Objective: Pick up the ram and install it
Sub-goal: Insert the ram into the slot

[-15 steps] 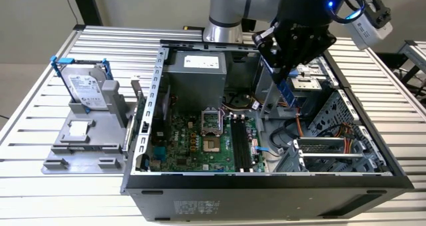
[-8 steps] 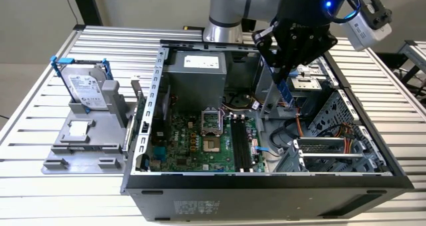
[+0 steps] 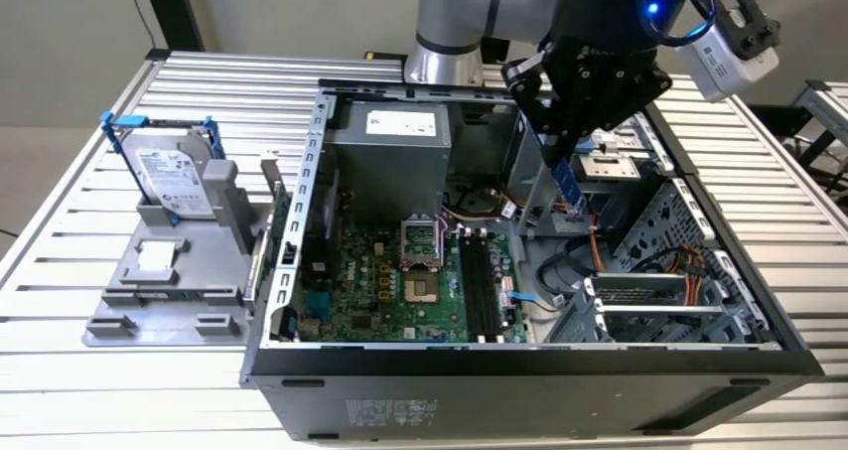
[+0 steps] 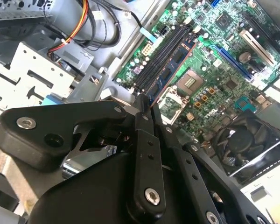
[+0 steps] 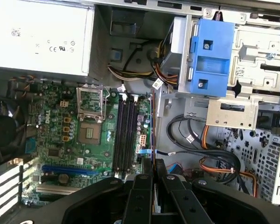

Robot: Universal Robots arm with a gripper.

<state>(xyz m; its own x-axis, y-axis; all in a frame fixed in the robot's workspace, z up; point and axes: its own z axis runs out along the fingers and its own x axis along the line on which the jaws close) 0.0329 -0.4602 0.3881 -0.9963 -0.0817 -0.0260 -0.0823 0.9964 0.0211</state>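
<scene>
On a slatted metal table, an open computer case laid on its side with the panel off, presumably to leave the interior reachable from above. Inside, from large to small: grey power supply against the far wall, green motherboard flat on the case floor, drive cage at the exterior view's right, black fan, blue drive bracket and orange cables. Outside the case, at the exterior view's left, a grey fixture with a silver hard drive upright in it, blue-framed and well apart from the work. Jaws closed on the ram, hanging above the open case and not yet seated. Held on edge and parallel to the long black memory slots, just to one side of them, apparently for a straight push down. Slots seemingly empty.
</scene>
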